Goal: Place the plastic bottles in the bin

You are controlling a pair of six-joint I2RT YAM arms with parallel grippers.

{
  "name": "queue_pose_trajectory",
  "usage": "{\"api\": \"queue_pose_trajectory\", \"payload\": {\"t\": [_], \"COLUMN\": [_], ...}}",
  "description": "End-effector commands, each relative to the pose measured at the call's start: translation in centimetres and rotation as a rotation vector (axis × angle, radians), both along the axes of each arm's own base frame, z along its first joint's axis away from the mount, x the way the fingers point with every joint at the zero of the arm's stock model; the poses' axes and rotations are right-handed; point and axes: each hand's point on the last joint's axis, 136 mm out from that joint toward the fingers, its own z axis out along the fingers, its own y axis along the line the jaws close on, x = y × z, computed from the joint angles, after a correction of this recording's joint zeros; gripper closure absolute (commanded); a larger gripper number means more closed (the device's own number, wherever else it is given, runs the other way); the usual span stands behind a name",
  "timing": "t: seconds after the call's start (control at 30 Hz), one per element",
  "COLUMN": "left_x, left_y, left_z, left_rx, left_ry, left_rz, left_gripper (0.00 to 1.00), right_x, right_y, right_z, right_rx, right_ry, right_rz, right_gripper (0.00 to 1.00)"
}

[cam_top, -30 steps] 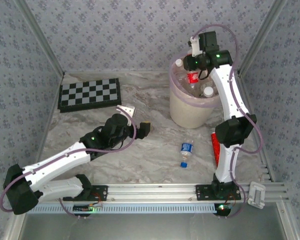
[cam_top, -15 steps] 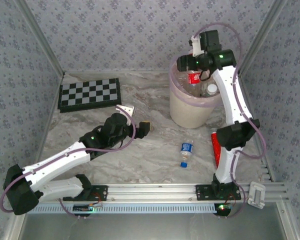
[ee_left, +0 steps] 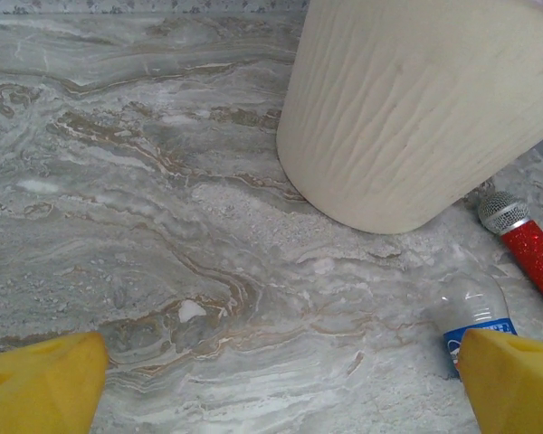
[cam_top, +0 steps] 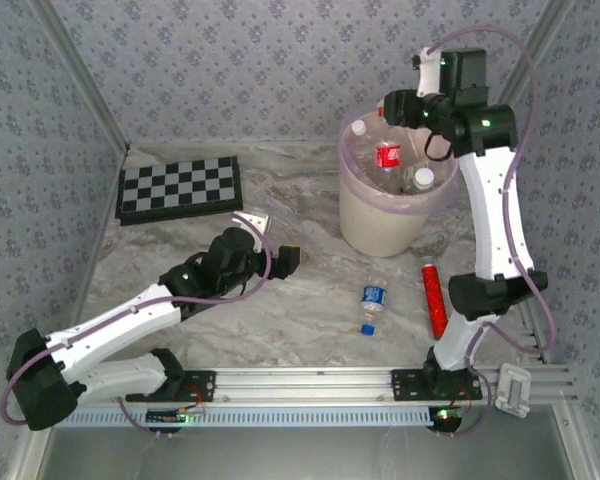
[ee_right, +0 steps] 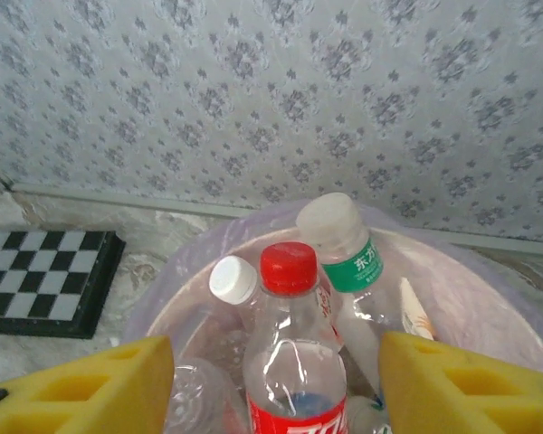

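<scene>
— On the far right of the worktop (cam_top: 310, 200), you will find the bin (cam_top: 380, 225): cream, with a pink liner over its rim. Several bottles stand inside it. Identify the red-capped bottle (ee_right: 290, 353) with its red label, the green-label bottle (ee_right: 344, 244) behind it, and the white-capped bottle (ee_right: 233, 280) to its left in the right wrist view.

— And the right claw?

— You see the right claw (ee_right: 276, 362) above the bin, toward its far right rim. Its yellow fingers (ee_right: 81, 389) stand apart with nothing between them: released. The bottles seen through the gap sit lower, inside the bin.

— Is any bottle outside the bin?

— Yes. You have one loose bottle (cam_top: 372, 303), with a blue label and blue cap. It lies on its side on the worktop, nearer the arm bases than the bin and apart from it, cap toward the near edge. A red microphone (cam_top: 435, 300) lies to its right, not touching it.

— State of the left claw?

— The left claw (ee_left: 279, 384) sits well above the worktop, left of the loose bottle, facing the bin's wall. Its fingers are spread wide and grasp nothing. In its wrist view, the loose bottle lies just beside the right-hand finger.

— Anything else?

— You will note a checkerboard (cam_top: 180, 188) at the far left, well apart from both claws.
</scene>
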Motion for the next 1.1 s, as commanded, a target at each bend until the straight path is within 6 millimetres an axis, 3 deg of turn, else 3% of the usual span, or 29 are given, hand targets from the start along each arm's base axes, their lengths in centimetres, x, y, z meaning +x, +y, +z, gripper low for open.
{"api": "queue_pose_trajectory", "payload": {"t": [0.0,0.17,0.37,0.43,0.5,0.6,0.73,0.87,0.93,1.07], "left_x": [-0.2,-0.5,-0.2,-0.1,0.0,0.3,0.1,-1.7,-2.8,-4.6], "left_y": [0.4,1.0,0.1,-0.8,-2.0,-4.7,-10.0,-16.0,-18.2,-20.6], "left_z": [0.4,0.5,0.3,0.0,-0.4,-1.8,-4.6,-6.9,-7.9,-10.3], "left_rx": [-0.039,-0.035,-0.028,-0.017,-0.013,-0.043,-0.019,0.025,0.046,0.082], "left_ry": [0.003,0.001,0.006,0.029,0.063,0.139,0.215,0.274,0.304,0.385], "left_rz": [0.011,0.023,-0.003,-0.030,-0.059,-0.081,-0.094,-0.195,-0.242,-0.307], "left_gripper": [0.01,0.01,0.01,0.01,0.01,0.01,0.01,0.01,0.01,0.01], "right_x": [1.5,1.2,-0.1,-0.3,-0.6,-2.0,-4.6,-6.7,-7.4,-8.6], "right_y": [1.0,0.4,1.2,1.4,1.1,-0.1,-2.8,-4.5,-4.9,-5.7], "right_z": [-3.7,-9.1,-11.5,-10.8,-8.6,-4.6,-1.2,-0.4,-0.6,-1.0], "right_rx": [0.003,-0.035,0.044,0.047,0.041,0.053,0.128,0.211,0.218,0.218], "right_ry": [0.078,0.193,0.219,0.209,0.166,0.088,0.037,-0.001,0.003,0.004], "right_rz": [0.020,-0.008,0.006,0.011,0.001,-0.039,-0.120,-0.175,-0.186,-0.197], "right_gripper": [0.56,0.72,0.77,0.75,0.68,0.41,0.17,0.00,0.00,0.00]}}
